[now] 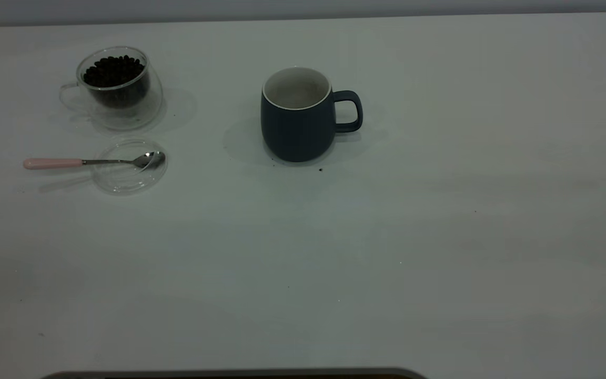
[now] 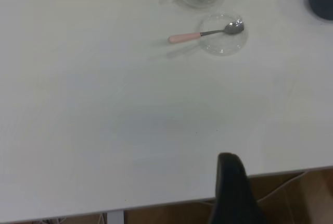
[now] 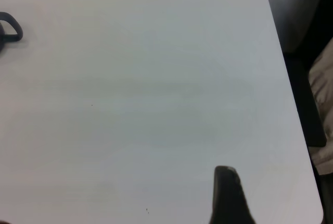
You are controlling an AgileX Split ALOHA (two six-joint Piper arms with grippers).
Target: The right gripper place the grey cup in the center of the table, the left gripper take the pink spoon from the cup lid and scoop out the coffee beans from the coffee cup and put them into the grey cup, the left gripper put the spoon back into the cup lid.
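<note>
Standing upright near the middle of the broad white table, the dark blue-grey matte mug with a white inside, the grey cup, has its loop handle turned toward the right arm's side; judged from where it rests, the first step of the task looks complete. No beans can be made out inside it.

Well apart from it, toward the left arm's side, sits the clear double-walled glass coffee cup, filled with a heap of dark roasted coffee beans. Just in front of it lies the flat round clear glass cup lid, serving as a rest for the pink spoon: the shiny metal bowl sits on the lid, while the pale pink handle juts out over the bare tabletop, away from the mug, where fingers could close on it without touching glass.

Neither arm appears in the exterior view. Each wrist view shows only one black tapered finger: the left gripper hangs at the table's near edge, well away from the spoon, and the right gripper hangs over bare table near a rounded corner, far from the mug. Whether either is spread or clenched cannot be told; neither is seen holding anything.

Nothing lies between the left gripper and the spoon. The glass cup just behind the lid is the nearest thing to avoid, and only a few dark specks mark the tabletop.
</note>
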